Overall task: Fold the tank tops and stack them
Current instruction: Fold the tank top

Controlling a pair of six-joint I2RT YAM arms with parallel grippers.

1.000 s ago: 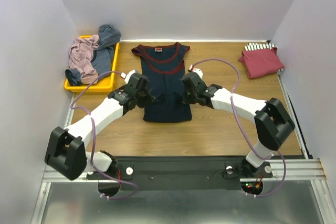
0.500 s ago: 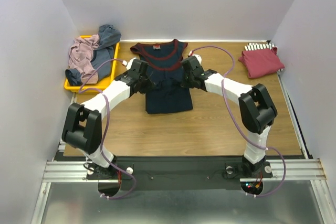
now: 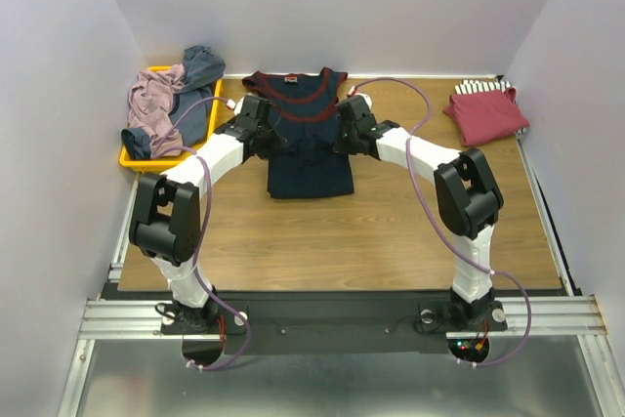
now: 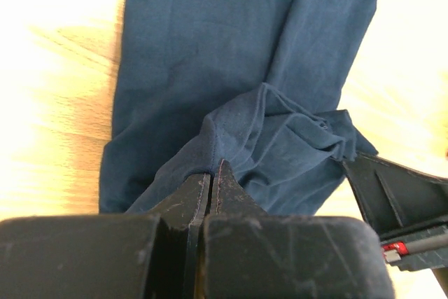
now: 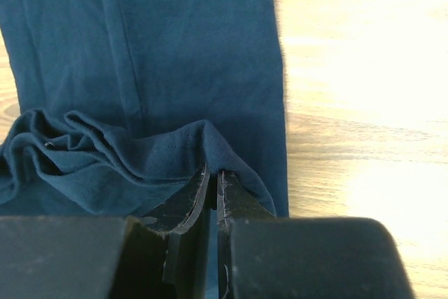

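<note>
The left gripper [image 4: 210,181] is clenched on a pinch of dark blue cloth, its jaws pressed together over a seamed edge of the navy jersey [image 3: 311,163], which looks like the hem. To the left of it, at the far left of the table [image 3: 391,236], the yellow tray [image 3: 161,160] holds a mauve top [image 3: 149,104] and a grey-blue top [image 3: 200,70] heaped loosely, apparently waiting their turn. The jersey lies in the far middle of the table, maroon-trimmed neckline toward the far wall, its body a narrow strip, probably because the sides are already turned in. The cloth between the two pinch points bunches into soft ridges over the flat layer beneath, so the edge is held raised above the shirt's middle rather than resting on it. The right gripper [image 5: 212,176] mirrors the left on the opposite side, likewise clamped on that stitched edge. Gripping both corners at once keeps the edge level and square, which suits laying the near half over the far half. At the far right sits a folded dark red top [image 3: 485,116] on a black-and-white striped top [image 3: 480,87], likely the stack this jersey should join once the fold is down.
</note>
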